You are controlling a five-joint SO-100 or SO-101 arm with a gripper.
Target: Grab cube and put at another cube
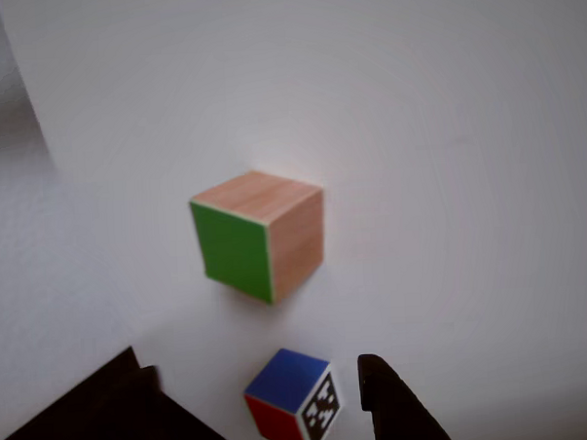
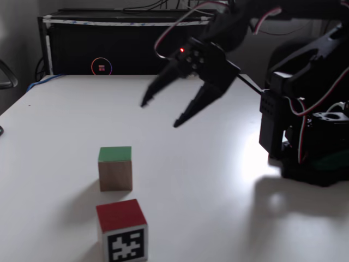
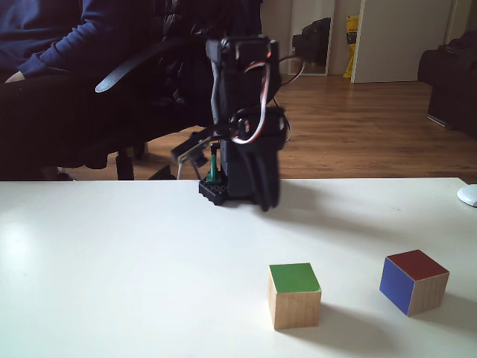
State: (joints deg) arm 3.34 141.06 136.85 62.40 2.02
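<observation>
In a fixed view, the blue-and-red cube (image 2: 122, 231) sits at the bottom edge, its patterned white face forward, on the white desk (image 2: 218, 207). Just behind it, apart, the wooden cube (image 2: 115, 168) rests green face up, left of centre. Farther back, near the upper middle, the tool (image 2: 160, 113) hangs above the desk, fingers spread wide and holding nothing.

White table (image 3: 112, 283), wooden floor (image 3: 358, 127) — white door (image 3: 402, 37), seated person (image 3: 52, 45)
</observation>
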